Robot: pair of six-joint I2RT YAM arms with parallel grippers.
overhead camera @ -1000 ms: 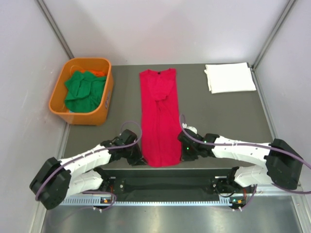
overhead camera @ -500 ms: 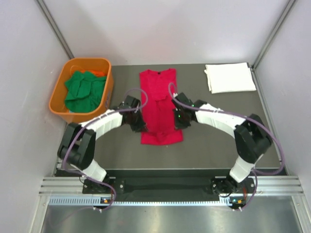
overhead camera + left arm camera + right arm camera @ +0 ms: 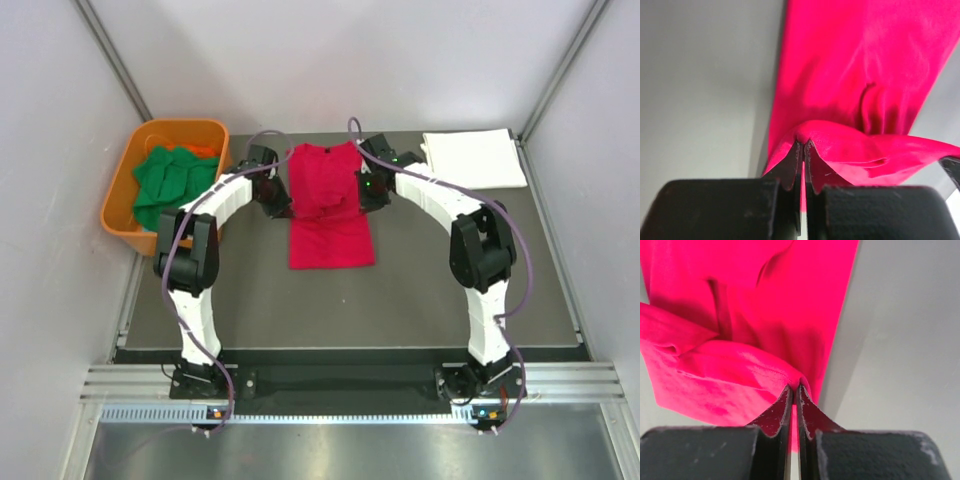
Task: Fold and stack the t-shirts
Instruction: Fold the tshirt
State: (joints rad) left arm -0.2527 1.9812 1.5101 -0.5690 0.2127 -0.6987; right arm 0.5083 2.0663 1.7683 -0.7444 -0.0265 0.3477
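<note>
- Red t-shirt (image 3: 331,240) is lying mid-table (image 3: 440,270), its near part doubled over toward the collar.
- Left gripper (image 3: 803,146) is pinching the raised fold's left edge, and right gripper (image 3: 794,390) is pinching its right edge.
- White t-shirt (image 3: 473,160) is lying folded far right.
- Green t-shirts (image 3: 172,185) are filling the orange tub (image 3: 135,230).

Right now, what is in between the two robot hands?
The red t-shirt. The left gripper and right gripper each pinch an edge, and its cloth fills the gap, as the top view shows.
</note>
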